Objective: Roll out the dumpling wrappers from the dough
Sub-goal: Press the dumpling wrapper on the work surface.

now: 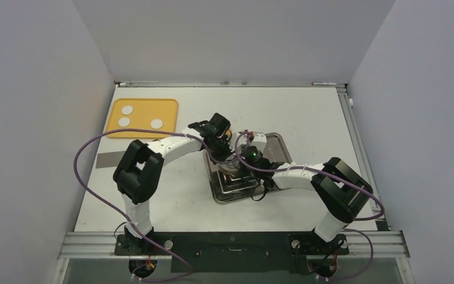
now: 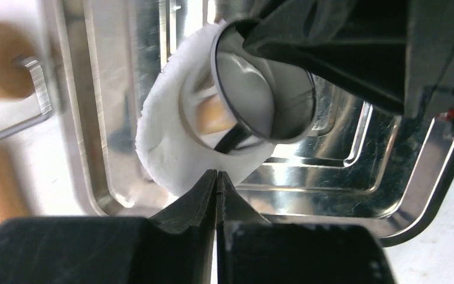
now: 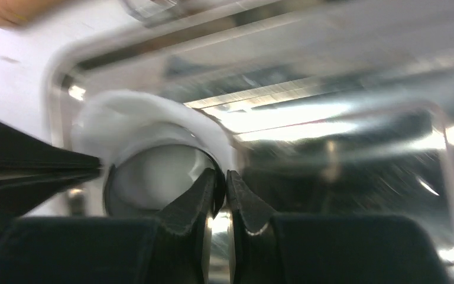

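Top view alone shows the dough [image 1: 156, 123] on a yellow tray [image 1: 153, 106], well left of both jaws. Wrist views reveal the wrapper [image 2: 165, 142] — left jaws pressed together at its edge, right jaws pinching the metal ring [image 2: 295, 106] atop it.

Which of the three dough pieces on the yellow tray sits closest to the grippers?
The lone dough piece on the yellow tray's right side; the other two sit together at its left.

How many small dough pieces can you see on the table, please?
3, all on the yellow tray: one dough piece at its back left, a second just in front, a third to their right. Others may be hidden under the arms.
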### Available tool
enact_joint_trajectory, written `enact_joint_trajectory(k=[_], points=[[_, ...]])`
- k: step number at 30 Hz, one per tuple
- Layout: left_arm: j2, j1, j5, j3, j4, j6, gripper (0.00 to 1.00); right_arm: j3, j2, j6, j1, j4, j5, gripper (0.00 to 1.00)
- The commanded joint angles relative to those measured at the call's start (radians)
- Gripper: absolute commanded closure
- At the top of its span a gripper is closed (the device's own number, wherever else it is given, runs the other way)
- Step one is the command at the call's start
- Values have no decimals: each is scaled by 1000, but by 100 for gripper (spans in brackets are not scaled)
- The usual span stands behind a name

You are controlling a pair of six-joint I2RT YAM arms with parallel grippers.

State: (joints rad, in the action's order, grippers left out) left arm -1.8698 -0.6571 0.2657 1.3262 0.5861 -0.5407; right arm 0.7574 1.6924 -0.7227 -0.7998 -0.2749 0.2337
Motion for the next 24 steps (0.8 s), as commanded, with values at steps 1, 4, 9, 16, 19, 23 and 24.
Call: enact_joint_trajectory(k=[1,4,9,16,19,23,24], points=[[-90,-208,129,38,199,-151,100,-53,-100,140,5,187,105,92],[-106,-227,123,53,194,-160,100,-75,-109,135,14,196,128,92],[-84,-187,126,20,197,-157,100,-8,-53,131,-23,195,123,92],[42,-161,168,36,229,-157,100,114,-120,193,-50,262,151,92],[51,-147,186,70,258,-158,100,125,-133,205,-48,267,150,92],[43,-129,187,85,273,-160,100,149,-116,211,-48,264,125,92],[40,-124,188,84,277,-160,100,154,-113,212,-48,262,123,92]])
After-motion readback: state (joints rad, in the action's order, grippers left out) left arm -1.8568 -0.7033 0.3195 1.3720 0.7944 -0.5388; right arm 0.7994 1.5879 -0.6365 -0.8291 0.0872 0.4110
